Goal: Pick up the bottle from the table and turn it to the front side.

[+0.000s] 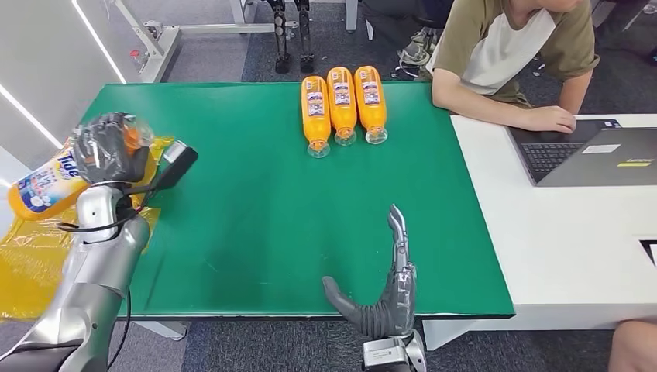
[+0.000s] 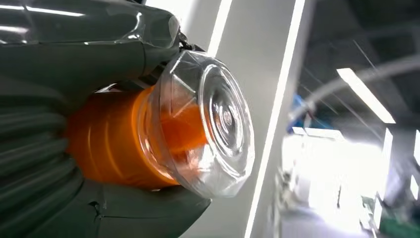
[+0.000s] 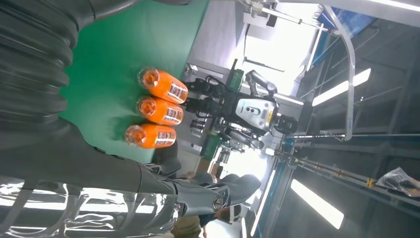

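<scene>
My left hand (image 1: 111, 149) grips an orange bottle (image 1: 42, 186) with a blue and white label, held in the air off the table's left edge, its base pointing left. In the left wrist view the bottle's clear cap (image 2: 210, 124) and orange neck (image 2: 111, 144) stick out of my left hand (image 2: 74, 64). My right hand (image 1: 385, 291) is raised over the near edge of the green table (image 1: 232, 217), fingers straight and apart, holding nothing. The right wrist view shows that hand (image 3: 74, 163) over the green table (image 3: 124, 59).
Three orange bottles (image 1: 342, 103) lie side by side at the table's far edge, caps toward me, also in the right wrist view as the row of bottles (image 3: 158, 114). A yellow sheet (image 1: 31, 256) lies left. A person (image 1: 503, 54) works on a laptop (image 1: 589, 155) at the white table (image 1: 573, 256).
</scene>
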Controlling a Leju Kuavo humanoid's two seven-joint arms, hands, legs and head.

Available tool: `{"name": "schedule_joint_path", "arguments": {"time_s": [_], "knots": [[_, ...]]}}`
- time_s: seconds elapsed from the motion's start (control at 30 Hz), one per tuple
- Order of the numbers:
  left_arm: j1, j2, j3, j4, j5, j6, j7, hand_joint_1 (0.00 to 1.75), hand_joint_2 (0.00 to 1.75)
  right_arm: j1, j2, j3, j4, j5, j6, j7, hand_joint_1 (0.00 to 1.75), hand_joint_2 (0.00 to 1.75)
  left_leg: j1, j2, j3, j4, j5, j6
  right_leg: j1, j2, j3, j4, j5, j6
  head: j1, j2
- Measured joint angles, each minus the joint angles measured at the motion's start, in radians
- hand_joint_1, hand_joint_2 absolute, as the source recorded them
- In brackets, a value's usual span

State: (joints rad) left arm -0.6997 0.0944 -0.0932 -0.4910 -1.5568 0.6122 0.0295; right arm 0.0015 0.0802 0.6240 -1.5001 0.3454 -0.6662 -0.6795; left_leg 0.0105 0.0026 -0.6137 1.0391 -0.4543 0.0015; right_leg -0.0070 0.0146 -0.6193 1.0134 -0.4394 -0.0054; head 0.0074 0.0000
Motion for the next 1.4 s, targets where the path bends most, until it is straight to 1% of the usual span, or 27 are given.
{"name": "schedule_joint_path", "arguments": {"time_s": [0.17, 0.27, 0.37, 0.47, 0.6, 0.77, 1.0, 1.23, 1.27, 1.3, 1.33, 1.4], "knots": [[0.014, 0.021, -0.166, 0.105, -0.009, -0.053, 0.021, 1.75, 1.75, 0.009, 0.001, -0.011, -0.019, 0.011, 0.0, 0.004, 0.0, 1.75, 0.0, 0.0, 0.0, 0.0, -0.001, 0.0, 0.0, 0.0, -0.001, 0.0, 0.0, 0.0, 0.0, 0.0], [0.024, 0.03, -0.252, 0.144, -0.006, -0.072, 0.004, 1.75, 1.75, 0.01, 0.003, -0.015, -0.02, 0.01, 0.001, 0.006, 0.0, 1.75, 0.0, 0.0, -0.001, -0.001, -0.001, -0.001, 0.0, 0.0, -0.001, 0.0, -0.001, 0.0, 0.0, 0.0], [0.042, 0.034, -0.309, 0.167, -0.008, -0.087, -0.032, 1.75, 1.75, 0.01, 0.004, -0.016, -0.02, 0.0, 0.004, 0.005, 0.0, 1.75, 0.0, 0.0, -0.001, -0.001, -0.001, -0.001, 0.0, 0.0, -0.001, 0.0, -0.001, -0.001, 0.0, 0.0], [0.062, 0.035, -0.346, 0.18, -0.008, -0.09, -0.055, 1.75, 1.75, 0.01, 0.005, -0.017, -0.017, -0.004, 0.008, 0.003, 0.0, 1.75, 0.0, -0.001, -0.001, -0.002, -0.001, -0.001, 0.001, 0.0, -0.001, 0.0, -0.001, -0.001, 0.0, 0.0], [0.086, 0.034, -0.371, 0.192, -0.007, -0.106, -0.066, 1.75, 1.75, 0.008, 0.005, -0.017, -0.011, -0.005, 0.012, -0.002, 0.0, 1.75, 0.0, -0.001, -0.001, -0.002, -0.001, -0.001, 0.001, 0.0, -0.001, 0.0, -0.001, -0.001, 0.0, 0.0], [0.103, 0.031, -0.377, 0.205, 0.017, -0.153, -0.068, 1.75, 1.75, 0.008, 0.006, -0.017, -0.009, -0.006, 0.017, -0.003, 0.0, 1.75, 0.0, -0.001, -0.001, -0.002, -0.001, -0.001, 0.001, -0.001, -0.001, 0.0, -0.001, -0.001, 0.0, 0.0], [0.115, 0.03, -0.369, 0.217, 0.073, -0.244, -0.005, 1.75, 1.75, 0.009, 0.007, -0.018, -0.014, 0.012, 0.048, 0.017, 0.0, 1.75, 0.0, -0.001, 0.0, -0.002, -0.001, -0.001, 0.001, -0.001, -0.001, 0.0, -0.001, -0.001, 0.0, 0.0], [0.117, 0.033, -0.344, 0.219, 0.087, -0.275, 0.04, 1.75, 1.75, 0.009, 0.012, -0.026, -0.016, 0.019, 0.066, 0.021, 0.0, 1.75, 0.0, -0.001, 0.0, -0.002, -0.001, -0.001, 0.001, -0.001, -0.001, 0.0, -0.001, -0.001, 0.0, 0.0], [0.117, 0.033, -0.341, 0.219, 0.087, -0.278, 0.044, 1.71, 1.75, 0.009, 0.013, -0.027, -0.016, 0.019, 0.067, 0.02, 0.0, 1.75, 0.0, -0.001, 0.0, -0.002, -0.001, -0.001, 0.001, -0.001, -0.001, 0.0, -0.001, -0.001, 0.0, 0.0], [0.117, 0.034, -0.337, 0.219, 0.087, -0.282, 0.048, 1.48, 1.75, 0.009, 0.013, -0.028, -0.016, 0.019, 0.068, 0.02, 0.0, 1.75, 0.0, -0.001, 0.0, -0.002, -0.001, -0.001, 0.001, -0.001, -0.001, 0.0, -0.001, -0.001, 0.0, 0.0], [0.117, 0.034, -0.334, 0.219, 0.088, -0.284, 0.052, 1.14, 1.75, 0.01, 0.013, -0.029, -0.016, 0.019, 0.068, 0.02, 0.0, 1.75, 0.0, -0.001, 0.0, -0.002, -0.001, -0.001, 0.001, -0.001, -0.001, 0.0, -0.001, -0.001, 0.0, 0.0], [0.117, 0.035, -0.327, 0.219, 0.091, -0.288, 0.059, 0.31, 1.75, 0.01, 0.014, -0.03, -0.016, 0.019, 0.07, 0.019, 0.0, 1.75, 0.0, -0.001, 0.0, -0.002, -0.001, -0.001, 0.001, -0.001, -0.001, 0.0, -0.001, -0.001, 0.0, 0.0]]}}
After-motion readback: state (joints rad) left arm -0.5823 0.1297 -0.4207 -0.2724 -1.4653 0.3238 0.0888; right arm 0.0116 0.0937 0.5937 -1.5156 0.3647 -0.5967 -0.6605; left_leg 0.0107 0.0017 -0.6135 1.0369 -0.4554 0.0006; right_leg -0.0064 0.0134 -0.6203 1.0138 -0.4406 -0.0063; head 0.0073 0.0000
